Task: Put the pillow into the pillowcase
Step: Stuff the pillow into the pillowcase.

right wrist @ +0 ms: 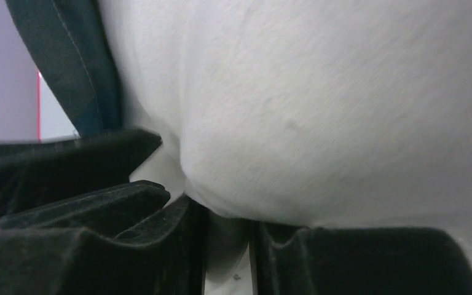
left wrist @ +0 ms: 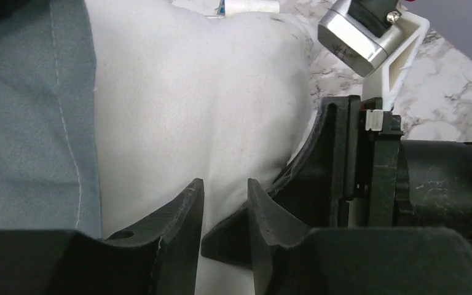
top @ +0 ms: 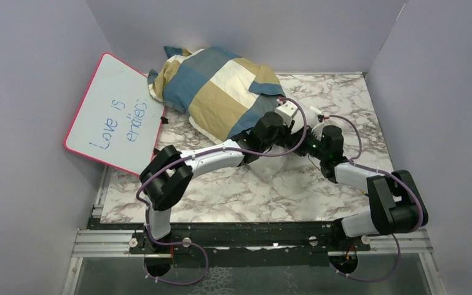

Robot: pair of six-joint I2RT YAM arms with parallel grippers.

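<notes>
The checked pillowcase (top: 221,92) lies bulging at the back of the table. In the left wrist view its blue-grey edge (left wrist: 31,123) lies over the white pillow (left wrist: 196,92). Both grippers meet at its near right end, where the arms hide most of the pillow from above. My left gripper (top: 284,123) (left wrist: 224,184) has its jaws a little apart, with the pillow behind them and nothing between them. My right gripper (top: 308,132) (right wrist: 228,215) stands open under the pillow (right wrist: 319,104), whose bulge rests on its fingers. The dark pillowcase edge (right wrist: 67,61) hangs at the left there.
A pink-rimmed whiteboard (top: 114,114) with blue writing leans at the back left, close to the pillowcase. Grey walls close in the marble table (top: 252,190) on three sides. The right gripper's body (left wrist: 344,160) sits right beside the left gripper's fingers.
</notes>
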